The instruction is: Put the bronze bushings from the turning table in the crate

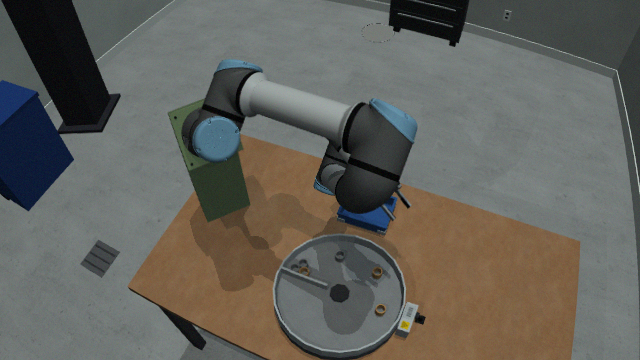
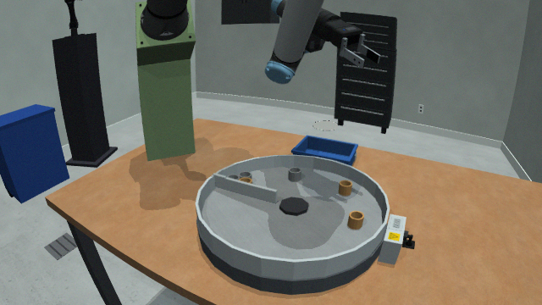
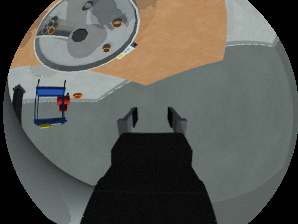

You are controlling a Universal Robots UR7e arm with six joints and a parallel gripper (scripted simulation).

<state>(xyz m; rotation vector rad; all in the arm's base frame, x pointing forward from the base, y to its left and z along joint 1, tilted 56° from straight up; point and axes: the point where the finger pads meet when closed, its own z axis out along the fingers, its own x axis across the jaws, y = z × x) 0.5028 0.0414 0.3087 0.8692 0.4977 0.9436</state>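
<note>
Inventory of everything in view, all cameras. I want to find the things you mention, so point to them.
Bronze bushings (image 1: 377,276) (image 2: 356,222) (image 3: 106,50): 3, orange-brown, turning table (image 1: 345,348) (image 2: 292,268) (image 3: 75,69)
Steel bushings (image 1: 340,259) (image 2: 295,176) (image 3: 88,8): 3, grey, turning table
Turning table: 1, grey, on workbench
Divider (image 1: 310,279) (image 2: 246,189) (image 3: 52,36): 1, grey, inside it
Hub (image 1: 339,293) (image 2: 294,206) (image 3: 80,35): 1, black, its centre
Crate (image 1: 360,221) (image 2: 345,160): 1, blue, behind it
Labelled box (image 1: 407,320) (image 2: 392,239): 1, grey, beside it
Workbench (image 1: 490,260) (image 2: 457,203) (image 3: 175,40): 1, brown top
Cabinet (image 1: 30,145) (image 2: 34,152): 1, blue, floor
Column (image 1: 65,65) (image 2: 82,97): 1, black, floor
Drawer unit (image 1: 430,15) (image 2: 366,74): 1, black, by wall
Grate (image 1: 100,258) (image 2: 61,246): 1, dark, floor
Outlet (image 1: 507,15) (image 2: 420,108): 1, pale, wall
Wall panel (image 2: 250,13): 1, black
Cart (image 3: 51,91): 1, blue, floor; red item (image 3: 63,103) at it
Pedestal (image 1: 220,190) (image 2: 167,106): 1, green, under arm
Arm (image 1: 300,110) (image 2: 296,34): 1, grey/black/blue
Fingers (image 1: 402,212) (image 2: 369,62): 2, grey, open
</note>
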